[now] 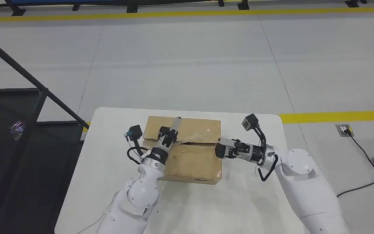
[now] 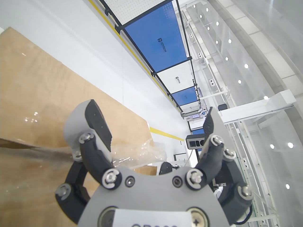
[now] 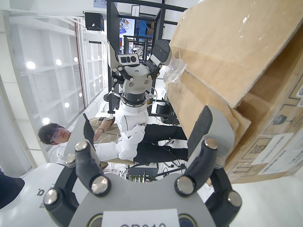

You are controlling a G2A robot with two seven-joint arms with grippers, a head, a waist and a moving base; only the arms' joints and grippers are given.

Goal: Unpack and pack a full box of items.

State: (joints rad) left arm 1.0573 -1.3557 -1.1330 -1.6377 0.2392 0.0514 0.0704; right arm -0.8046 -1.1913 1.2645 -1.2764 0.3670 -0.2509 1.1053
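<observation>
The fingers [image 2: 98,124] of the left gripper [image 2: 153,128] stand wide apart and hold nothing; in the left wrist view one dark pad sits at centre left just in front of a brown flap, the other at centre right against the room behind. The right gripper [image 3: 144,131] is likewise spread wide and empty, one pad close to the end of the cardboard box [image 1: 184,153], though I cannot tell if it touches. In the top view the box lies at the middle of the frame on the white table [image 1: 111,175], the left gripper over its centre seam toward the upper left and the right gripper at its right end. The seam is parted: the outer flap [image 3: 227,55] rides slightly above the inner one, and a crumpled strip of clear tape [image 3: 174,69] hangs from the flap's edge in the middle of the right wrist view. The corrugated board looks stiff yet light, likely to hinge cleanly at its crease; the full box is probably heavy enough to stay put. The best hold seems to be the flap's free edge at the seam, pinched across its thickness and clear of the slippery, flimsy tape, which would tear or slide.
</observation>
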